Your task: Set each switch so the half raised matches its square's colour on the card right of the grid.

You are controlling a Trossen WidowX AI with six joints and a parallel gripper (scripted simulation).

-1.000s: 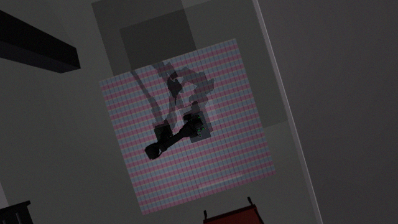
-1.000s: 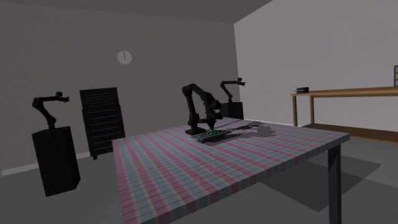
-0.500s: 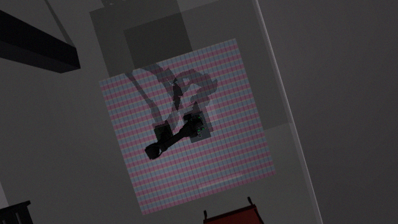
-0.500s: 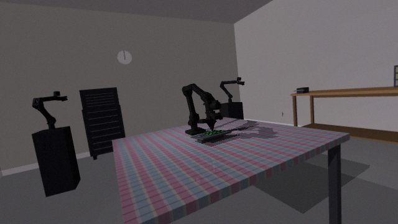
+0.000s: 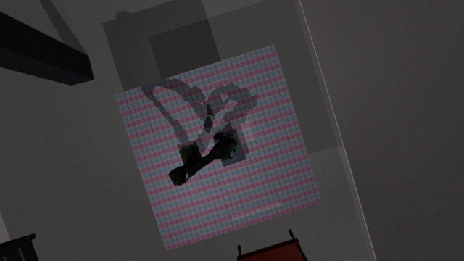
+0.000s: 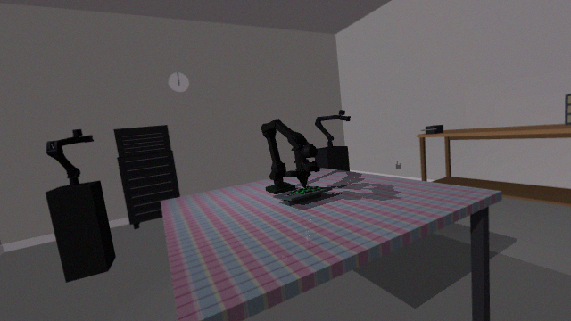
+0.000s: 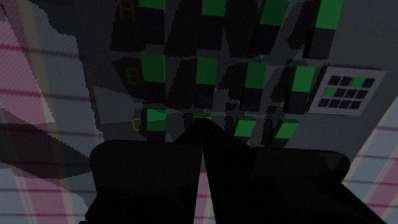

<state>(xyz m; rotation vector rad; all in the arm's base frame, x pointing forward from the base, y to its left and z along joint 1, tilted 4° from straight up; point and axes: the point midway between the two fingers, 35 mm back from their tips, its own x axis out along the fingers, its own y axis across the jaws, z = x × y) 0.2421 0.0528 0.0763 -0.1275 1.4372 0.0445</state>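
Observation:
The grey switch panel (image 7: 370,42) (image 5: 241,156) (image 6: 308,197) carries three rows of four green-and-dark switches. My gripper (image 7: 201,123) (image 6: 305,186) is shut and empty, pointing down. Its tips overlap the near row's second switch (image 7: 202,115), hiding most of it; contact cannot be told. Beside it are the first switch (image 7: 156,119), third switch (image 7: 245,127) and fourth switch (image 7: 286,129). Which halves are raised is hard to tell in the dim light. The pale card (image 7: 336,110) shows green at far row third and middle row first; its other squares are dark.
The panel lies on the checked tabletop (image 5: 225,217) (image 6: 250,250) close in front of the arm's base (image 6: 278,188). Dark arm shadows cross the cloth and panel. Other arms on pedestals, a cabinet (image 6: 149,174) and a wooden bench (image 6: 486,132) stand away from the table.

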